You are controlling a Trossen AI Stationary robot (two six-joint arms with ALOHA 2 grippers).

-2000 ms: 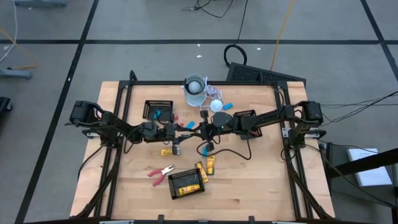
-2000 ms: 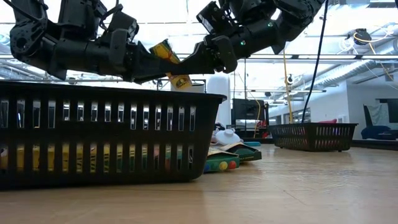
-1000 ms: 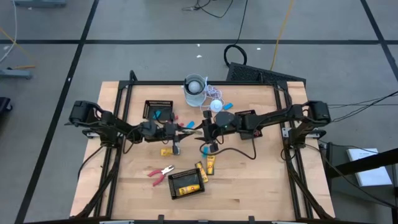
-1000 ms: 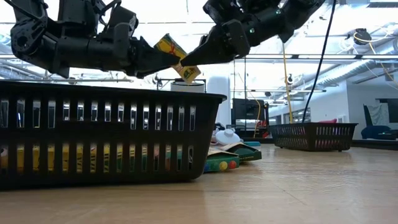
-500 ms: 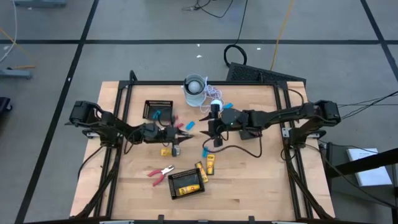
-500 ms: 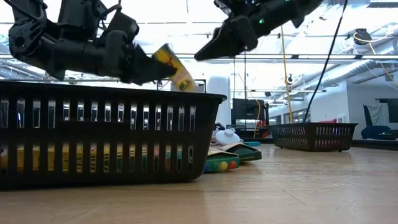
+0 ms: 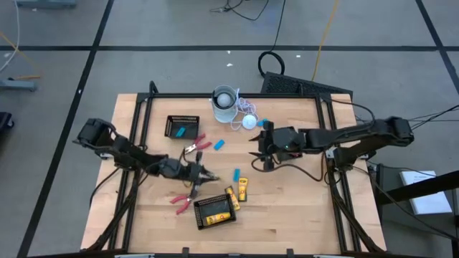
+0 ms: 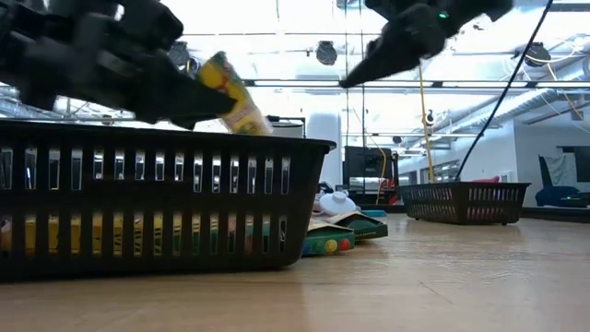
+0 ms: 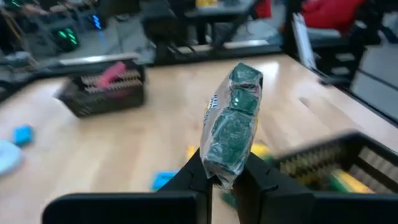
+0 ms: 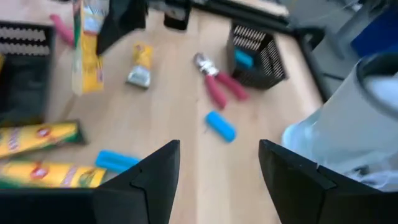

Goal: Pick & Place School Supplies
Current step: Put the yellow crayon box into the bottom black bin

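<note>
A white cup (image 7: 224,101) is seen at the far edge of the wooden surface (image 7: 287,208). A white corded disc (image 7: 249,121) lies just beside it. 3 black mesh trays are seen: 1 (image 7: 181,127) left of the cup, 1 (image 7: 215,211) well nearer, 1 on the right, partly under the right arm.

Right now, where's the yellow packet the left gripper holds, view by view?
High: yellow packet at the left gripper, just above the near black mesh tray.
Low: packet tilted above the tray's rim.
Left wrist: packet upright between the fingers.
Right wrist: packet hanging at upper left.
Shared landmark: the near black mesh tray.
</note>
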